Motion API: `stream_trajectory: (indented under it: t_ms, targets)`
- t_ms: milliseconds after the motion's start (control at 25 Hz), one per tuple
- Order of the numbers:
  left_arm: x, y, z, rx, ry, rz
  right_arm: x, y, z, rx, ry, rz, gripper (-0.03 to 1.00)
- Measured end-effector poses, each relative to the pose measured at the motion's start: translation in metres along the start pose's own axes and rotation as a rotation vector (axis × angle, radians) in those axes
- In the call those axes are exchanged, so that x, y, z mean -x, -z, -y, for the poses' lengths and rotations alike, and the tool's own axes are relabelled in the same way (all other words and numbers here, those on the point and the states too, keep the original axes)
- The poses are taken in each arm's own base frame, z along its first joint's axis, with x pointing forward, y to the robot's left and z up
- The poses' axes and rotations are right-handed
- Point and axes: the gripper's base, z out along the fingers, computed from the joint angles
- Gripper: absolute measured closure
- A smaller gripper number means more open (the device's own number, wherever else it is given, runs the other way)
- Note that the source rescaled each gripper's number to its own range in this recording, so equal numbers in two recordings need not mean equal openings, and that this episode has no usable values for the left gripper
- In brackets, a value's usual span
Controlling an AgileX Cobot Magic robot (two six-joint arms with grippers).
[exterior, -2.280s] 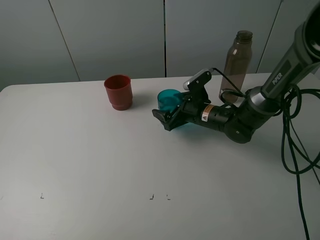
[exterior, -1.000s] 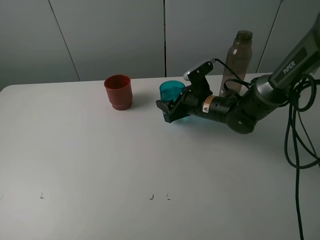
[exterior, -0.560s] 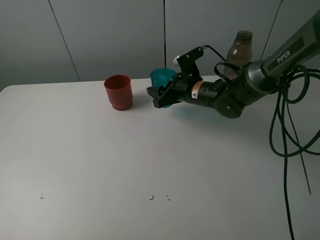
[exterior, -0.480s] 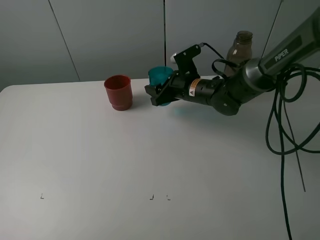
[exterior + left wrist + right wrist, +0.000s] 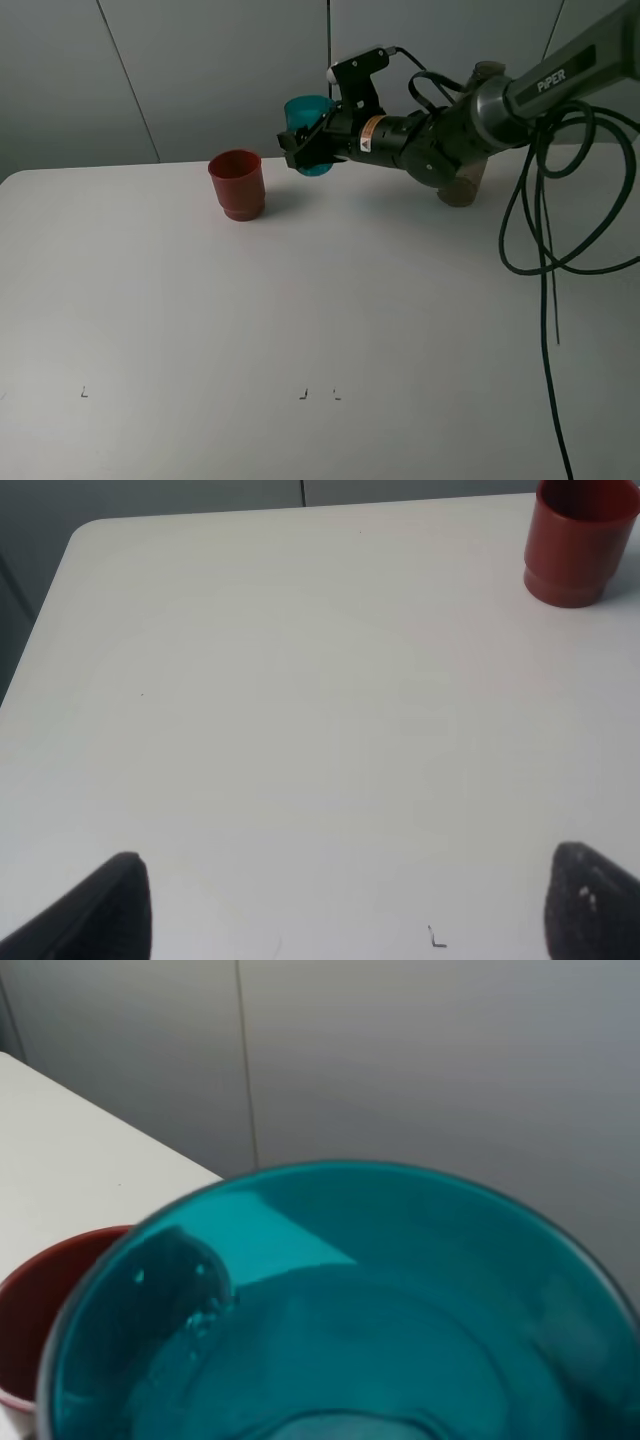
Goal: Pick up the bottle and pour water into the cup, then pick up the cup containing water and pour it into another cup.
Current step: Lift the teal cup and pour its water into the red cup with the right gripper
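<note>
My right fingers (image 5: 298,152) pinch the teal cup (image 5: 308,115), upright, upper centre; red cup (image 5: 237,183) sits lower-left of it on the tabletop (image 5: 300,320). Water inside: hard to tell.

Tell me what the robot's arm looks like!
The right arm is dark grey, round and tube-like, with white PIPER lettering, a small orange-and-white sticker and a pale camera block near its black claw. Black cables loop beside it. Of the left claw only two dark fingertips show.

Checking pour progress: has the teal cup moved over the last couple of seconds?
Yes. Held in the right gripper, the teal cup has lifted off the table and travelled left, toward the unmoved red cup.
</note>
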Motion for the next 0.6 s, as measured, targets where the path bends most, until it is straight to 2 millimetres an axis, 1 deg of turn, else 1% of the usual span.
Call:
stream_trajectory:
  t_ms: [240,480,600]
  targets:
    - [0.0,0.0,0.0,0.0,0.0,0.0,0.021,-0.008,0.005,-0.024,0.01,0.007,0.92]
    - [0.0,0.0,0.0,0.0,0.0,0.0,0.048,-0.015,0.01,-0.051,0.03,0.035,0.92]
    - [0.0,0.0,0.0,0.0,0.0,0.0,0.053,-0.021,0.012,-0.06,0.031,0.041,0.92]
